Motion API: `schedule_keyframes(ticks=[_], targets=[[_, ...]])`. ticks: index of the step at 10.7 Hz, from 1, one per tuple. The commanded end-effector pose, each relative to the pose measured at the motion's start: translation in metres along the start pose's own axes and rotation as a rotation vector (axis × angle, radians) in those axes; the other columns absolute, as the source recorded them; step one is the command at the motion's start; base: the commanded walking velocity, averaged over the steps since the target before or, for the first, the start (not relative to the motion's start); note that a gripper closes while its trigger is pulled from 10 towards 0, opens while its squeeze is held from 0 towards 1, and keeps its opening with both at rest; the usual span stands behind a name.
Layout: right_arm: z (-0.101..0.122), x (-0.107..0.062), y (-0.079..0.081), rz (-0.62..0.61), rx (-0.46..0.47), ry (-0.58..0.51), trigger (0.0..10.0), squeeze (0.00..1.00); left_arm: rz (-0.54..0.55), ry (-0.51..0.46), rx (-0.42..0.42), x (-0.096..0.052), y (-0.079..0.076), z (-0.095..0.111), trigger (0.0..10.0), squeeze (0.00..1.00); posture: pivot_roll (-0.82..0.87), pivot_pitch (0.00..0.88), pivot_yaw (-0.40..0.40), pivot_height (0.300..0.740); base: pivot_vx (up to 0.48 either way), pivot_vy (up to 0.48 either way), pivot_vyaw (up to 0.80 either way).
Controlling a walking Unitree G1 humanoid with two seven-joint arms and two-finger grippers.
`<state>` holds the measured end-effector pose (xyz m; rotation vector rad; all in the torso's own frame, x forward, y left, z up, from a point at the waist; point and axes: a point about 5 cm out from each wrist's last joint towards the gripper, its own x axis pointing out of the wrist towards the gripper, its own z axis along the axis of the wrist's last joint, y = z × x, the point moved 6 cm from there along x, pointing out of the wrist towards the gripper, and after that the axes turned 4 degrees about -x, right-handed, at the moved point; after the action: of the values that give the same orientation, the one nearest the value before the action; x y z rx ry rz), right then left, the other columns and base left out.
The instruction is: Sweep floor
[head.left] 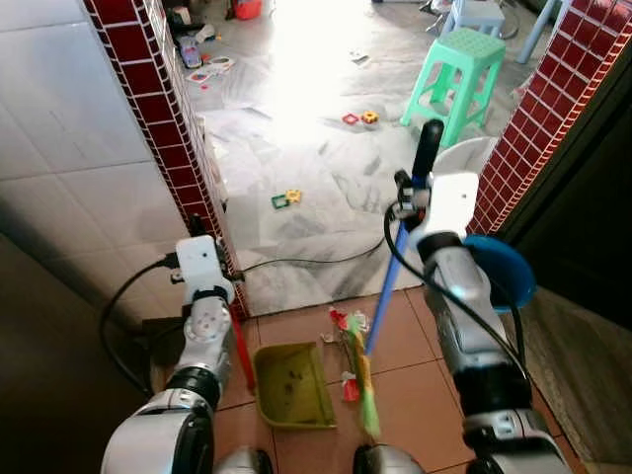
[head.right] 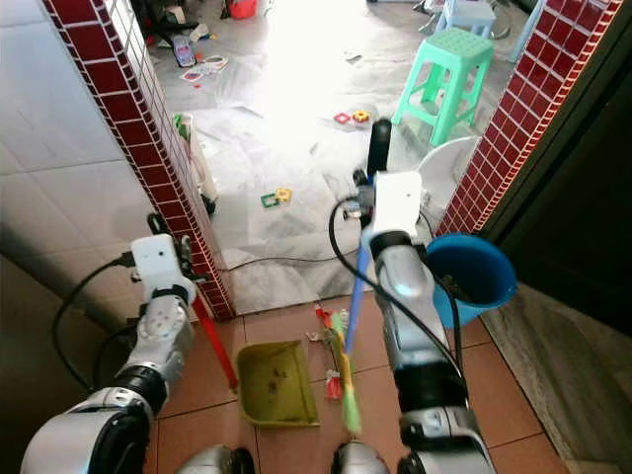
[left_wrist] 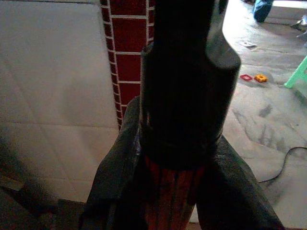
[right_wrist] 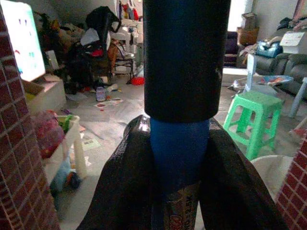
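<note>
Two tools: our right gripper (head.left: pixel 407 194) is clamping the broom (head.left: pixel 387 283), bristles at 6 o'clock; left gripper (head.left: pixel 200 229) is clamping the dustpan (head.left: pixel 291 385), pan at 5 o'clock.

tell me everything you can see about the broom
The broom has a blue shaft topped by a black grip and ends in green bristles with some yellow at the head. It slants from the right tool, which is shut on the shaft just below the black grip, down to the terracotta floor tiles. The bristles rest on the tiles just right of the olive-green dustpan. A printed label shows on the shaft in the right wrist view.
</note>
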<state>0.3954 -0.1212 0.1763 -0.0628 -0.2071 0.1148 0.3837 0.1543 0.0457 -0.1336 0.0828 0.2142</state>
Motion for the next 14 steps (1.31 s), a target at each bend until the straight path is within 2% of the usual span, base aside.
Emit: schedule_keyframes(ticks=[1,3,4,5,6,7,8,9,10,11,12,13,14], targets=[[0.007,0.006,0.001,-0.024,0.128,0.004,10.0,0.0,-0.035,0.101,0.017,-0.009,-0.009,-0.024,10.0,0.0,-0.17,0.074,0.04,0.74,0.0,0.0,0.0],[0.018,0.013,0.011,-0.012,0.382,0.001,10.0,0.0,-0.027,0.11,0.002,-0.009,-0.01,-0.025,10.0,0.0,-0.17,0.075,0.028,0.74,0.0,0.0,0.0],[0.029,0.016,0.012,0.006,0.452,-0.018,10.0,0.0,-0.027,0.111,0.001,-0.009,-0.011,-0.026,10.0,0.0,-0.17,0.076,0.026,0.74,0.0,0.0,0.0],[0.042,0.019,0.012,0.034,0.453,-0.055,10.0,0.0,-0.025,0.11,-0.002,-0.009,-0.011,-0.026,10.0,0.0,-0.18,0.077,0.025,0.74,0.0,0.0,0.0],[0.071,0.02,0.009,0.101,0.239,-0.168,10.0,0.0,-0.025,0.113,0.0,-0.01,-0.012,-0.026,10.0,0.0,-0.18,0.077,0.025,0.74,0.0,0.0,0.0],[0.073,0.016,0.004,0.113,0.078,-0.193,10.0,0.0,-0.03,0.092,0.03,-0.009,-0.012,-0.023,10.0,0.0,-0.19,0.077,0.026,0.74,0.0,0.0,0.0],[0.063,0.011,-0.009,0.073,-0.019,-0.173,10.0,0.0,-0.036,0.03,0.069,-0.008,-0.014,-0.012,10.0,0.0,-0.19,0.078,0.023,0.74,0.0,0.0,0.0],[0.055,0.003,-0.024,0.037,-0.043,-0.161,10.0,0.0,-0.051,-0.005,0.105,-0.007,-0.016,-0.007,10.0,0.0,-0.19,0.083,0.017,0.74,0.0,0.0,0.0],[0.058,-0.001,-0.029,0.029,-0.081,-0.174,10.0,0.0,-0.041,0.009,0.096,-0.008,-0.014,-0.01,10.0,0.0,-0.19,0.086,0.019,0.74,0.0,0.0,0.0],[0.068,-0.005,-0.026,0.048,-0.16,-0.224,10.0,0.0,-0.041,0.005,0.101,-0.009,-0.014,-0.01,10.0,0.0,-0.19,0.088,0.021,0.74,0.0,0.0,0.0],[0.063,-0.009,-0.027,0.048,-0.254,-0.208,10.0,0.0,-0.043,0.013,0.108,-0.01,-0.014,-0.013,10.0,0.0,-0.2,0.092,0.021,0.74,0.0,0.0,0.0],[0.049,-0.011,-0.032,0.025,-0.259,-0.157,10.0,0.0,-0.042,0.013,0.11,-0.01,-0.014,-0.013,10.0,0.0,-0.19,0.096,0.02,0.74,0.0,0.0,0.0],[0.028,-0.013,-0.036,-0.004,-0.218,-0.073,10.0,0.0,-0.042,0.014,0.114,-0.011,-0.014,-0.014,10.0,0.0,-0.18,0.106,0.02,0.74,0.0,0.0,0.0]])
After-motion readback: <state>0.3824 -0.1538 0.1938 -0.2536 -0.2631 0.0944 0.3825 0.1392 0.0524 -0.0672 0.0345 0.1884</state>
